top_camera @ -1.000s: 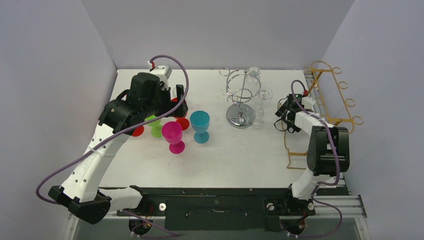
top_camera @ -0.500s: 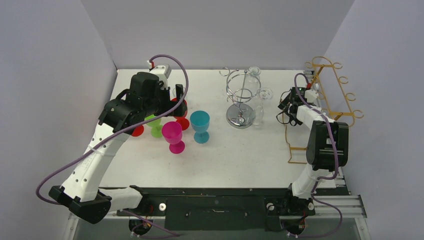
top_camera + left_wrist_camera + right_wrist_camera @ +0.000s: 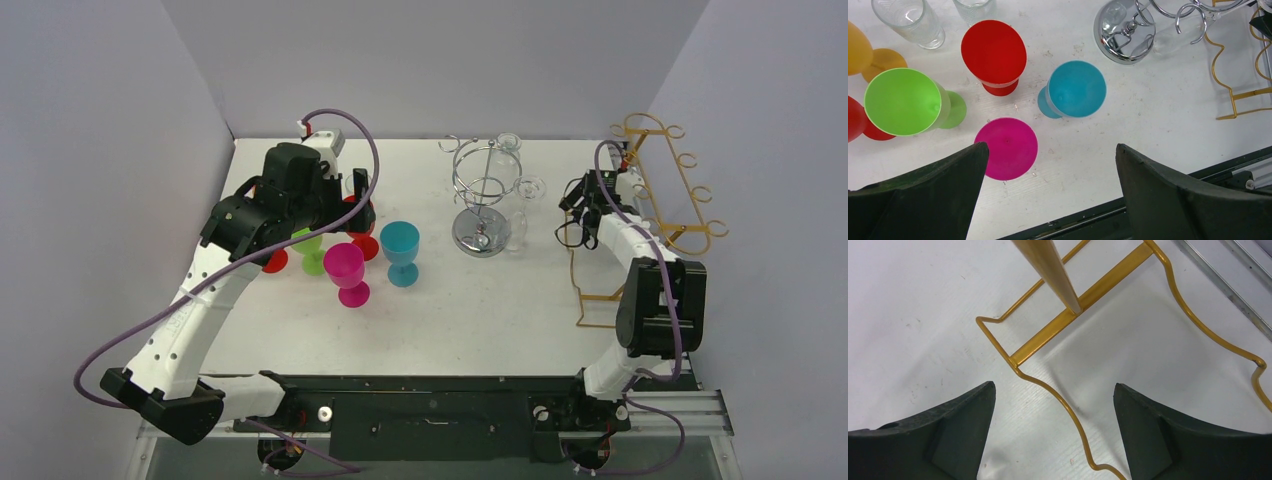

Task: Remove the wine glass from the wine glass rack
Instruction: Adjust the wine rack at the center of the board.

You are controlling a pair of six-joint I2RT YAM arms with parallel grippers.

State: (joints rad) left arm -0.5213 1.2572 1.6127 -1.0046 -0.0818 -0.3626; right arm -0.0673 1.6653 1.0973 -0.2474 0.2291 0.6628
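The chrome wine glass rack (image 3: 478, 195) stands at the table's back middle; its base also shows in the left wrist view (image 3: 1124, 31). A clear wine glass (image 3: 522, 205) hangs upside down on its right side, and it also shows in the left wrist view (image 3: 1173, 39). Another clear glass (image 3: 508, 143) hangs at the rack's back. My right gripper (image 3: 580, 208) is open and empty, right of the chrome rack. In the right wrist view it (image 3: 1053, 386) hovers over a gold wire rack's base (image 3: 1068, 315). My left gripper (image 3: 1050, 146) is open and empty, high above the coloured goblets.
A gold wire rack (image 3: 665, 190) stands along the right edge. Red (image 3: 994, 50), teal (image 3: 1075, 90), magenta (image 3: 1007, 148), green (image 3: 903, 101) and orange (image 3: 858, 47) goblets and two clear tumblers (image 3: 910, 20) cluster at the left.
My right gripper has moved up and slightly back. The left arm has hardly moved.
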